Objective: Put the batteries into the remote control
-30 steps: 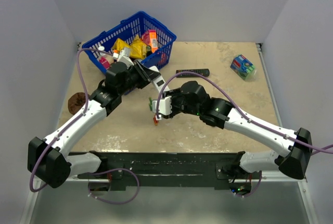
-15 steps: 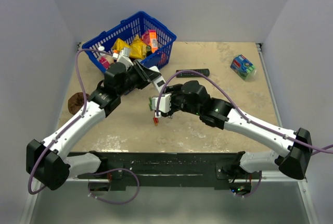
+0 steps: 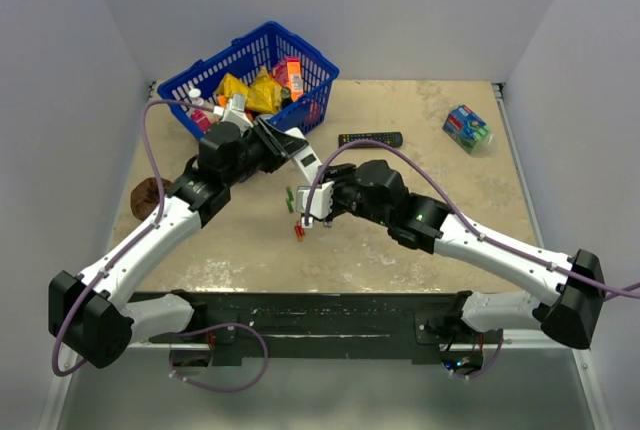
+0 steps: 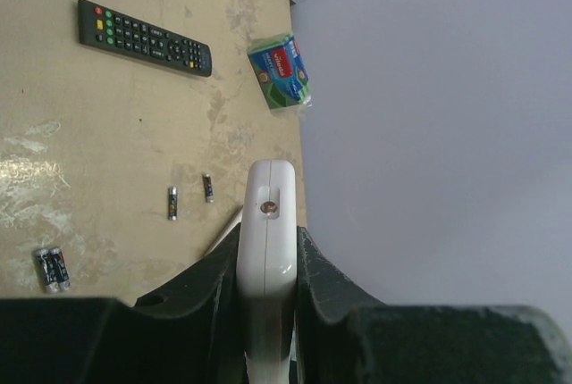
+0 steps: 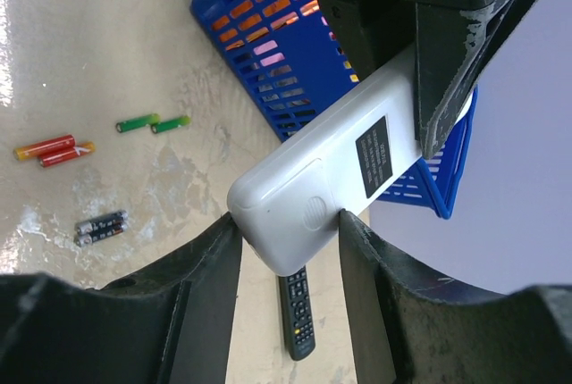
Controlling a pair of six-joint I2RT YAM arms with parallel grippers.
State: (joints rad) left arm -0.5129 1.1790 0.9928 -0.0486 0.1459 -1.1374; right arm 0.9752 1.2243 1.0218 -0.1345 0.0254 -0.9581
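Remote control (image 5: 331,179) sits pinched between left claw (image 4: 266,237) and right claw (image 5: 288,221).

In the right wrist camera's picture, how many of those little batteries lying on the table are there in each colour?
Red-orange batteries: 2
Green batteries: 2
Dark batteries: 2
Total: 6

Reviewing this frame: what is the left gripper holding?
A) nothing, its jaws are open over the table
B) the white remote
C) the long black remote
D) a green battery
B: in the left wrist view the left gripper is shut on the white remote, which stands up between its fingers, while the black remote lies apart on the table.
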